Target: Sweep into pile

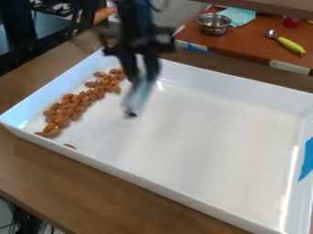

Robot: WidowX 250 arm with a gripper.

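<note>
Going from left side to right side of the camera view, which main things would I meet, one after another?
Brown almonds in a loose band, the black two-finger claw, a small round silver metal pot, a metal spoon with a yellow-green handle.

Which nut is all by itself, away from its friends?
The almond close to the front wall of the tray. It lies alone, with bare tray around it, while the other almonds are bunched in one long strip.

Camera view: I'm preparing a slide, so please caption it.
Almonds along one side of a white tray, a stray nut nearby, the robot's tool above.
</note>
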